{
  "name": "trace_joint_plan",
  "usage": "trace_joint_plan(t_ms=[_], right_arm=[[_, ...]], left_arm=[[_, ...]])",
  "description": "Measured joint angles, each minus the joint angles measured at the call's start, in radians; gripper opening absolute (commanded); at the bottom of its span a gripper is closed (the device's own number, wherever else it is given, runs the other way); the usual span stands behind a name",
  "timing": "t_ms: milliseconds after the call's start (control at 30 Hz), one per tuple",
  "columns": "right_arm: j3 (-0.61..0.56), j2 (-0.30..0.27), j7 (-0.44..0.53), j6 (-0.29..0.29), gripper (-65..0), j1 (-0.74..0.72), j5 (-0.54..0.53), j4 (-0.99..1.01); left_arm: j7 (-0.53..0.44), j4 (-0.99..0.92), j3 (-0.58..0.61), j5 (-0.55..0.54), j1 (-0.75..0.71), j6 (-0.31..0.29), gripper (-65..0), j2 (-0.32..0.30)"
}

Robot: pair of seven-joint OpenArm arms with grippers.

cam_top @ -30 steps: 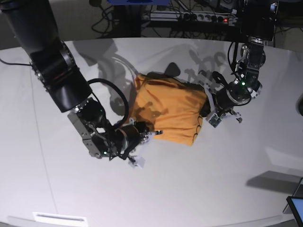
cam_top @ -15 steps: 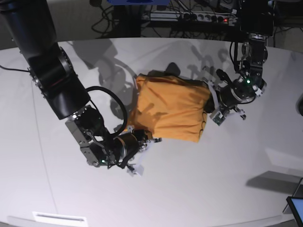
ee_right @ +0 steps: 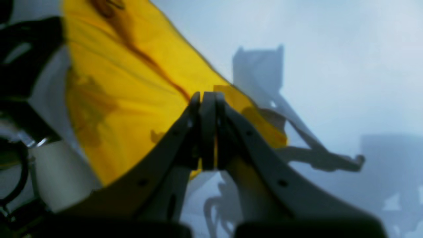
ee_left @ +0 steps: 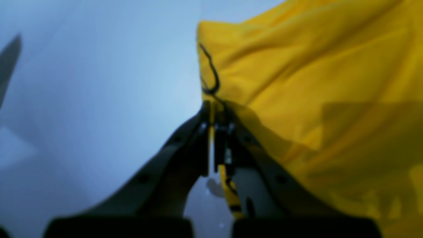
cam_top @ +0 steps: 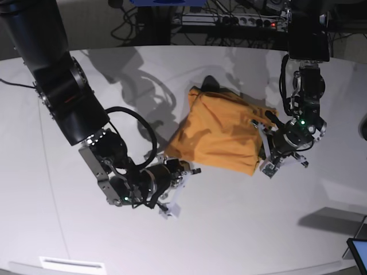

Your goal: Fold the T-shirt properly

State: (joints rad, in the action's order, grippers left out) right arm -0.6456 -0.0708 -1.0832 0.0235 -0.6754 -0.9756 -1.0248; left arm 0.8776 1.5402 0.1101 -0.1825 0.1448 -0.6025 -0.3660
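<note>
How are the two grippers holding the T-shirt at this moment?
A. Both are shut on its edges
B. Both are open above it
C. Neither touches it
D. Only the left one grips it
A: the left gripper and the right gripper each pinch yellow cloth of the T-shirt.

**A big white surface in a dim room**

The white surface (cam_top: 241, 223) is wide and smooth, with a curved back edge. Dark shadows fall across it. Behind it, the room is dark. A power strip (cam_top: 232, 20) with a small red light sits among tangled black cables (cam_top: 129, 26).
</note>
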Motion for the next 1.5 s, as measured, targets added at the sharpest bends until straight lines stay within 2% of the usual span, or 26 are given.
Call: trace_joint_plan(t_ms=[167,233,333,500,567,667,733,867,1033,1133,1200,1400,1500], right_arm=[[0.000,-0.011,-0.046,0.004,-64.9,0.006,-0.013,-0.103],[0.027,-0.016,-0.063,0.066,-64.9,0.017,-0.011,-0.146],[0.147,-0.012,-0.133,0.164,-64.9,0.079,-0.008,-0.208],[0.268,-0.044,-0.199,0.261,-64.9,0.169,-0.014,-0.369],[0.282,-0.076,-0.176,0.267,-65.0,0.183,-0.051,-0.396],[0.355,-0.135,-0.141,0.280,-65.0,0.282,-0.033,-0.426],[0.383,-0.176,-0.151,0.285,-65.0,0.357,-0.024,-0.481],[0.439,-0.219,-0.137,0.280,-65.0,0.415,-0.048,-0.609],[0.535,-0.293,-0.151,0.282,-65.0,0.528,-0.029,-0.690],[0.581,-0.312,-0.146,0.280,-65.0,0.567,-0.049,-0.748],[0.626,-0.326,-0.137,0.277,-65.0,0.617,-0.049,-0.789],[0.773,-0.347,-0.146,0.278,-65.0,0.788,-0.042,-0.869],[0.831,-0.357,-0.146,0.278,-65.0,0.851,-0.044,-0.915]], left_arm=[[-0.008,0.001,-0.006,-0.006,0.053,0.000,-65.0,0.036],[-0.004,0.016,-0.007,-0.003,0.069,0.000,-65.0,0.035],[-0.002,0.095,-0.045,-0.004,0.083,-0.001,-65.0,0.032],[-0.002,0.223,-0.135,-0.002,0.120,0.000,-65.0,0.043],[-0.002,0.276,-0.161,-0.004,0.107,-0.001,-65.0,0.047],[-0.001,0.332,-0.212,-0.005,0.051,-0.001,-65.0,0.042],[-0.002,0.360,-0.257,0.000,-0.001,-0.001,-65.0,0.041],[-0.004,0.403,-0.354,-0.002,-0.090,-0.006,-65.0,0.042],[-0.004,0.450,-0.453,0.006,-0.162,-0.001,-65.0,-0.010],[-0.021,0.468,-0.495,-0.005,-0.204,-0.002,-65.0,-0.035],[-0.064,0.468,-0.529,0.006,-0.254,0.001,-65.0,-0.053],[-0.302,0.473,-0.593,0.000,-0.470,-0.008,-65.0,-0.069],[-0.352,0.473,-0.649,0.007,-0.561,-0.001,-65.0,-0.069]])
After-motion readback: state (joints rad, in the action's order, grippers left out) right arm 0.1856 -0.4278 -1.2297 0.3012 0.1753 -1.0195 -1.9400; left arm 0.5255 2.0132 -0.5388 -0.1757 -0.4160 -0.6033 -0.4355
